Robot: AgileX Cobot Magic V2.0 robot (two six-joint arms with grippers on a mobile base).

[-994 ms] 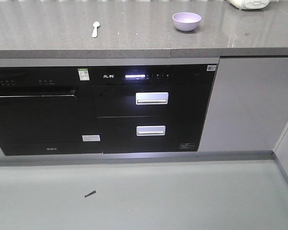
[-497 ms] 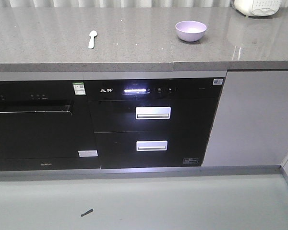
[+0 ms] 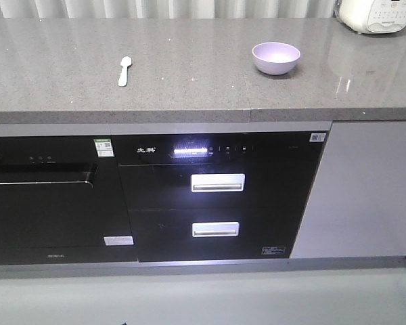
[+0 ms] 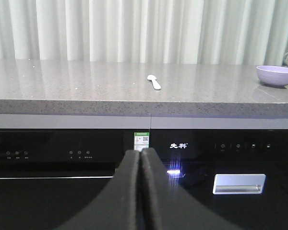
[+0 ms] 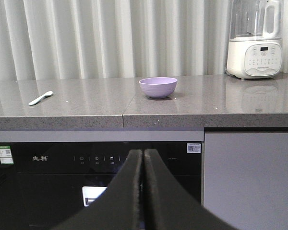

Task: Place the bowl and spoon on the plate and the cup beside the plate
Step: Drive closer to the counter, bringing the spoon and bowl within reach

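Note:
A lilac bowl point(image 3: 276, 57) sits upright on the grey countertop point(image 3: 189, 74), toward the right; it also shows in the right wrist view as the bowl point(image 5: 158, 87) and at the far right of the left wrist view as the bowl point(image 4: 277, 75). A white spoon point(image 3: 124, 70) lies on the counter to the left, also visible as the spoon point(image 4: 154, 82) and the spoon point(image 5: 41, 97). My left gripper point(image 4: 141, 151) and right gripper point(image 5: 143, 152) are both shut on nothing, above counter height in front of the cabinets. The plate and the cup are out of view.
A white kitchen appliance point(image 3: 375, 13) stands at the counter's back right, with a clear jug on top point(image 5: 254, 38). Below the counter are black built-in appliances with two drawer handles point(image 3: 217, 183) and a grey cabinet door point(image 3: 365, 189). Curtains hang behind the counter.
The front view has shifted: the counter and cabinets now sit lower in the frame and look closer, with more of the counter's back edge and appliance visible. Bowl and spoon have not moved on the counter.

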